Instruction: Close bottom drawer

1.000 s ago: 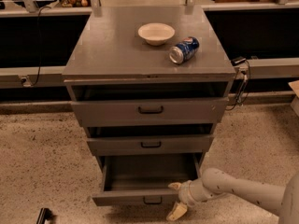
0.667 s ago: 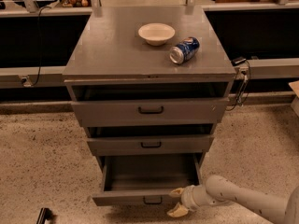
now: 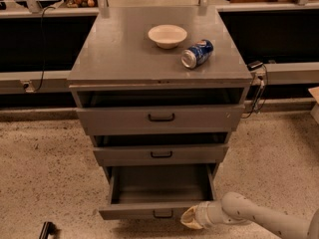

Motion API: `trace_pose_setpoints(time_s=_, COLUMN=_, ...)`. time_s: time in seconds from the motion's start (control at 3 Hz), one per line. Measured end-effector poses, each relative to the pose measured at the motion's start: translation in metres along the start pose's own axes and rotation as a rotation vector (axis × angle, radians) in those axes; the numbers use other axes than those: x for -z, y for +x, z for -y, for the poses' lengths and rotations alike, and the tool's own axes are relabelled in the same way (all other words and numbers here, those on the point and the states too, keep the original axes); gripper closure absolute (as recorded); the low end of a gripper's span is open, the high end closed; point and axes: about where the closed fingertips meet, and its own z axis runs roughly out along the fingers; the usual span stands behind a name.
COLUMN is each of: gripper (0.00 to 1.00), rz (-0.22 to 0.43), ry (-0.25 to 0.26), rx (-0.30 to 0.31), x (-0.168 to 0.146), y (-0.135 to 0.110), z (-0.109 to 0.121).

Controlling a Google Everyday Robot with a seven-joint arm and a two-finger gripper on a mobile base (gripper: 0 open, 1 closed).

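The bottom drawer (image 3: 149,212) is the lowest of three grey drawers and stands pulled out, its deep box empty, with a small black handle (image 3: 163,214) on its low front. My gripper (image 3: 191,218) comes in from the lower right on a pale arm and sits against the right end of the drawer's front, just right of the handle. The middle drawer (image 3: 160,154) and the upper drawer (image 3: 160,117) stand slightly out.
On the cabinet top (image 3: 119,54) sit a white bowl (image 3: 167,35) and a blue can (image 3: 197,53) lying on its side. A cable (image 3: 258,91) hangs at the cabinet's right side. Speckled floor lies around; a dark object (image 3: 46,230) lies at the lower left.
My gripper has moved a little right and down along the bottom drawer's front. The drawer looks about as far open as before.
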Motion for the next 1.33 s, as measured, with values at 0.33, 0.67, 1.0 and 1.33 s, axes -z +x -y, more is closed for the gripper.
trace_pose_setpoints(time_s=0.33, gripper=1.0, rz=0.016, ry=-0.035, rx=-0.024, x=-0.018, y=0.007, z=-0.001)
trace_pose_setpoints(time_s=0.67, gripper=1.0, rz=0.065, ry=0.003, rx=-0.089, x=-0.048, y=0.024, z=-0.001)
trace_pose_setpoints(time_s=1.0, gripper=1.0, rz=0.123, ry=0.087, rx=-0.127, x=-0.067, y=0.044, z=0.001)
trace_pose_setpoints(time_s=1.33, gripper=1.0, rz=0.153, ry=0.152, rx=-0.139, x=-0.079, y=0.058, z=0.004)
